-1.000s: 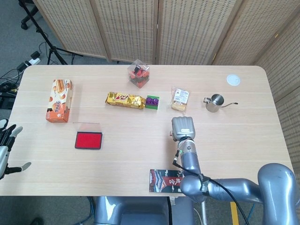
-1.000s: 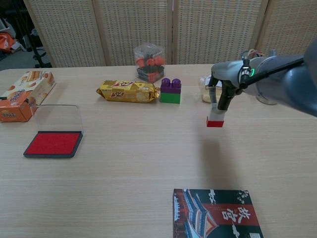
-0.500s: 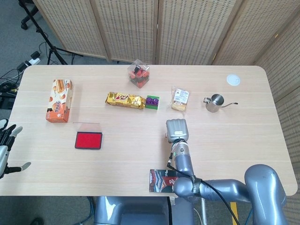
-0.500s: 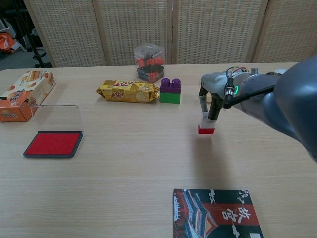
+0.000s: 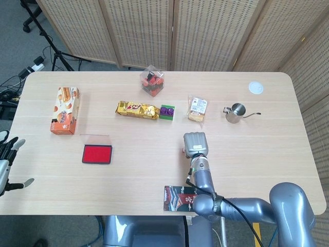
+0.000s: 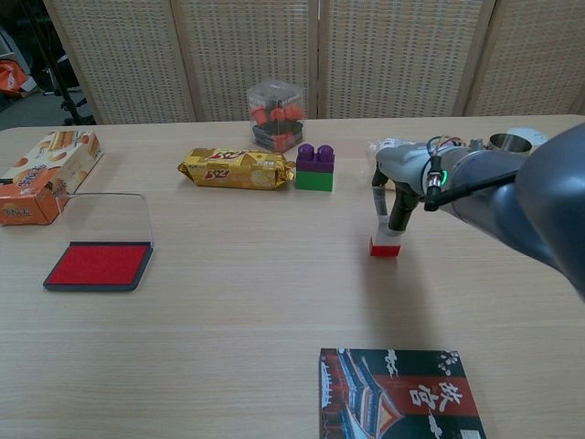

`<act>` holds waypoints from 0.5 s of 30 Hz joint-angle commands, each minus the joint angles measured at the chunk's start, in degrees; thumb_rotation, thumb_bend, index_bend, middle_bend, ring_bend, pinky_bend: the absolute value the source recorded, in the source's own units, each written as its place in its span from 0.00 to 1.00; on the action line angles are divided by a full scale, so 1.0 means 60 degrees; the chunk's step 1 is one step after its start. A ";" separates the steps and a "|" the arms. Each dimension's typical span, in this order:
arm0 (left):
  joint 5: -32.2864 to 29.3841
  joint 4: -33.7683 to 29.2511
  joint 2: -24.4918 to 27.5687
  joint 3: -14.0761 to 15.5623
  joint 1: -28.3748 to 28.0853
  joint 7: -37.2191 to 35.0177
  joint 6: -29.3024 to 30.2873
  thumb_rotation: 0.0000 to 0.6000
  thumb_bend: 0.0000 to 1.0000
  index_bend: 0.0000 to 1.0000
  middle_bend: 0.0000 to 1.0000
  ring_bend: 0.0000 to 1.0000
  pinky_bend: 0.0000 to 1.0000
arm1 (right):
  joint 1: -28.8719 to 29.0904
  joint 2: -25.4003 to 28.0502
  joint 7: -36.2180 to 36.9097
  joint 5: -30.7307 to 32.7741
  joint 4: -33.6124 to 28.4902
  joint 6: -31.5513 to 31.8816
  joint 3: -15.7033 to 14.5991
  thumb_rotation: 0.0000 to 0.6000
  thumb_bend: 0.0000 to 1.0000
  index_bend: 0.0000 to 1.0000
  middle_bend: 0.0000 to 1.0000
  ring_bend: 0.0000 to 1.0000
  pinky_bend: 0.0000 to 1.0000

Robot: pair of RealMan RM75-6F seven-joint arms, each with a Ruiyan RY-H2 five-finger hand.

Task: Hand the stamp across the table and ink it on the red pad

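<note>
From the head view, the right robot hand point(image 5: 195, 143) hangs palm-down over the middle of the counter point(image 5: 267, 149), its back hiding whatever it carries. The left robot hand point(image 5: 6, 163) sits off the counter's left edge, fingers spread and holding nothing. The red ink pad point(image 5: 97, 154) lies open toward the left, its clear lid upright behind it, well apart from the right robot hand. An orange snack box point(image 5: 65, 109) lies farther left. Along the far half sit a gold biscuit packet point(image 5: 136, 109), a purple-and-green block point(image 5: 166, 112) just beside it, a clear cube of orange pieces point(image 5: 152, 80), a wrapped bun point(image 5: 198, 108), a small steel pitcher point(image 5: 235, 112) and a white disc point(image 5: 256, 87). A dark printed booklet point(image 5: 177, 198) lies at the near edge.

From the chest view, the right robot hand point(image 6: 395, 187) is clamped on the stamp point(image 6: 386, 240), pinching its white upper part; the red base points down at or just above the counter point(image 6: 228, 320). The red ink pad point(image 6: 99, 265) lies far across to the left. The left robot hand is out of this view.
</note>
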 commanded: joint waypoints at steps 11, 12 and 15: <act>-0.0015 -0.0002 -0.0012 0.0024 -0.0019 0.0070 -0.0039 1.00 0.00 0.00 0.00 0.00 0.00 | -0.0128 0.0132 -0.0067 0.0012 -0.0026 -0.0178 -0.0036 1.00 0.44 0.49 0.97 1.00 1.00; -0.0015 -0.0002 -0.0013 0.0027 -0.0021 0.0066 -0.0046 1.00 0.00 0.00 0.00 0.00 0.00 | -0.0134 0.0148 -0.0094 0.0050 -0.0042 -0.0198 -0.0038 1.00 0.44 0.48 0.97 1.00 1.00; -0.0001 0.0001 -0.0014 0.0031 -0.0023 0.0061 -0.0041 1.00 0.00 0.00 0.00 0.00 0.00 | -0.0146 0.0184 -0.0146 0.0099 -0.0079 -0.0240 -0.0046 1.00 0.44 0.46 0.97 1.00 1.00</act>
